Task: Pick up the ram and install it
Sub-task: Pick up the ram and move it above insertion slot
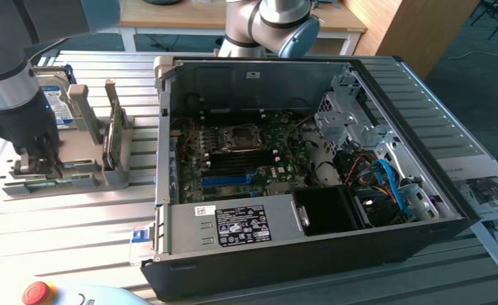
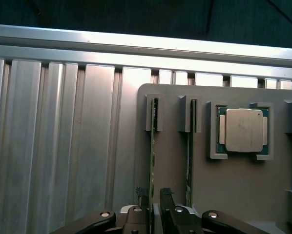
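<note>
At the exterior view's left, the gripper (image 1: 37, 166) is down over the grey holder (image 1: 88, 181), beside the open computer case (image 1: 257, 267). In the wrist view, the gripper (image 2: 154, 197) has its jaws wide apart, one on each side of the ram (image 2: 153, 156). The ram stands on edge in a slot of the holder and is not clamped.

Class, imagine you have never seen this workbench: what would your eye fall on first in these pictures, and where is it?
The open computer case sits in the middle of the exterior view, its motherboard bared. At the exterior view's left the robot arm hangs over a grey holder. In the wrist view the open gripper straddles the ram, which stands on edge in its slot, with a silver processor in another pocket.
</note>
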